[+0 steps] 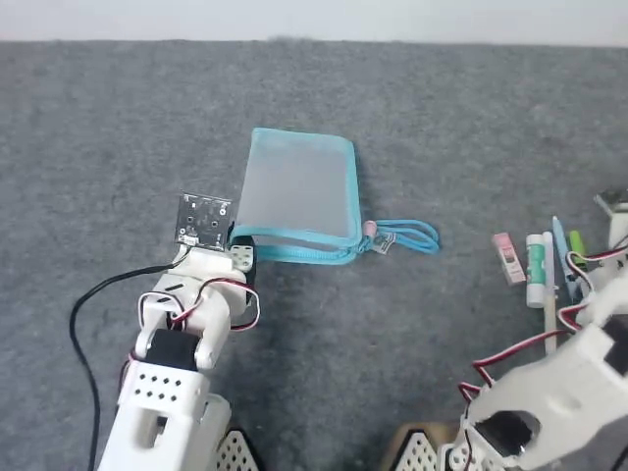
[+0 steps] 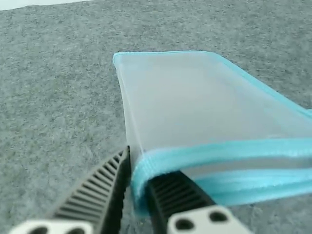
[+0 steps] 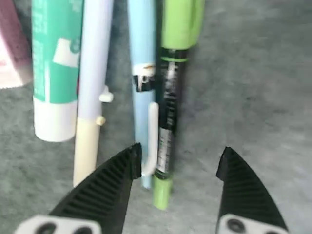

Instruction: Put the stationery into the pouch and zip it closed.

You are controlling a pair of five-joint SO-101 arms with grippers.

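Note:
The pouch (image 1: 299, 191) is translucent with teal trim and lies at the table's middle with its left near corner raised. Its zip pull (image 1: 371, 235) and teal cord loop (image 1: 407, 236) sit at its right near corner. My left gripper (image 1: 241, 251) is shut on the pouch's left near corner, its jaws pinching the teal zip edge (image 2: 224, 151) of the pouch (image 2: 195, 102); in its wrist view the left gripper (image 2: 139, 180) shows this. At the right, my right gripper (image 3: 178, 158) stands open just above a green highlighter (image 3: 168, 97) and a light blue pen (image 3: 144, 87), touching neither.
Beside those pens lie a white pen (image 3: 92, 83), a green-and-white glue stick (image 3: 56, 63) and a pink eraser (image 3: 12, 53), all in a row (image 1: 535, 265) near the right edge. Grey carpet (image 1: 442, 118) covers the table.

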